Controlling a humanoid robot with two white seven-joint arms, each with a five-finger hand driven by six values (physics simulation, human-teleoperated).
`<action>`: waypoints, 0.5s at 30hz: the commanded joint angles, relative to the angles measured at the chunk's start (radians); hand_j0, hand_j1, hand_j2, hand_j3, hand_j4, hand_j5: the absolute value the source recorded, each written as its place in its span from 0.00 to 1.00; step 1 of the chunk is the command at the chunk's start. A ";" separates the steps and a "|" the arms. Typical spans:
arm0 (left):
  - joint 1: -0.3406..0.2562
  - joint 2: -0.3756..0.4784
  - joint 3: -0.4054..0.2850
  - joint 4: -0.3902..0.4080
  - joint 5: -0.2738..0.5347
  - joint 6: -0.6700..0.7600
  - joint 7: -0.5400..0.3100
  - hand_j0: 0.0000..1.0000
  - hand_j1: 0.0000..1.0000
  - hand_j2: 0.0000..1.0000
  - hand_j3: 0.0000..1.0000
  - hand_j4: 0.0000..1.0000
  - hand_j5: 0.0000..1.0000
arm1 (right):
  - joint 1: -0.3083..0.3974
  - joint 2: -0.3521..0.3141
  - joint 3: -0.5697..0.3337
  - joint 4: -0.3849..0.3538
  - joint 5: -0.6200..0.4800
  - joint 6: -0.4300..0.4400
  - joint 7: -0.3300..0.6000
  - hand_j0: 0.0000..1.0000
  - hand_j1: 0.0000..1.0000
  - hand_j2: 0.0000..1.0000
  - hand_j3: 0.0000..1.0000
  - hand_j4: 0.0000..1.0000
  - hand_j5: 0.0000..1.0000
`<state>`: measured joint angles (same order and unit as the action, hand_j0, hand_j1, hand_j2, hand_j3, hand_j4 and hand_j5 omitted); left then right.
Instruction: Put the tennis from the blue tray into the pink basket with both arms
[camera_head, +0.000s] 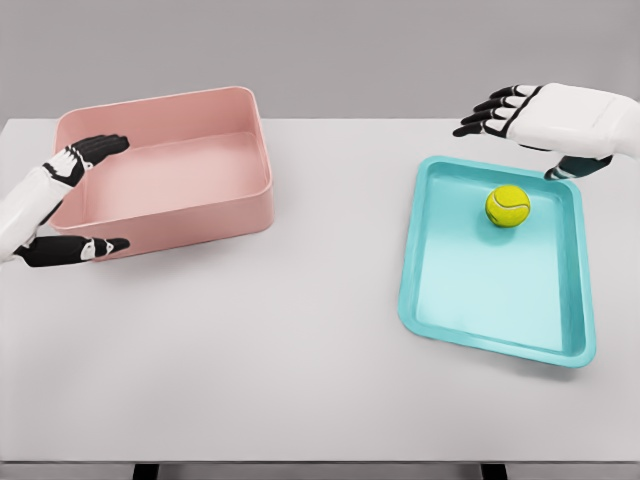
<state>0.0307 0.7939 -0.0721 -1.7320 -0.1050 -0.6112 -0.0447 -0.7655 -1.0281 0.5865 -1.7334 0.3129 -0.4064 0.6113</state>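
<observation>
Tennis ball (508, 205) sitting yellow-green in the blue tray (450, 310), up toward the tray's far end and a little to its right side, resting on the tray floor with nothing touching it. Right hand (530, 125) hangs just beyond that far edge, palm white, dark fingers (487, 112) stretched out and spread toward the tray's left, thumb dipping down near the far right corner; it grips nothing. Off to the tray's left, well apart across the bare white table (300, 350), stands the pink basket (240, 215), a deep rounded box, slightly turned. Left hand (70, 205) is over at the basket's outer left side, arm coming in low from that edge, fingers apart: one dark group reaches up along the basket's left rim, the thumb points along the front wall near its lower corner. Whether they actually touch the basket I can't make out from here. Nothing held there either. Ball and basket sit well apart, tray between ball and table.
</observation>
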 joint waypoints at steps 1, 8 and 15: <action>0.000 0.001 0.001 -0.014 0.005 0.000 0.000 1.00 1.00 1.00 1.00 1.00 1.00 | 0.000 0.000 -0.001 -0.006 -0.002 0.001 0.000 1.00 1.00 1.00 1.00 1.00 1.00; 0.000 -0.001 0.001 -0.014 0.005 0.000 0.000 1.00 1.00 1.00 1.00 1.00 1.00 | 0.011 -0.006 0.013 0.017 -0.173 0.184 0.000 1.00 1.00 1.00 1.00 1.00 1.00; 0.002 -0.004 0.000 -0.014 0.007 0.000 0.000 1.00 1.00 1.00 1.00 1.00 1.00 | 0.002 0.066 0.015 0.492 -0.488 0.184 0.000 1.00 1.00 1.00 1.00 1.00 1.00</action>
<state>0.0307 0.7896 -0.0719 -1.7453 -0.1056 -0.6112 -0.0450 -0.7624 -0.9870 0.5992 -1.3592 -0.1213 -0.2310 0.6112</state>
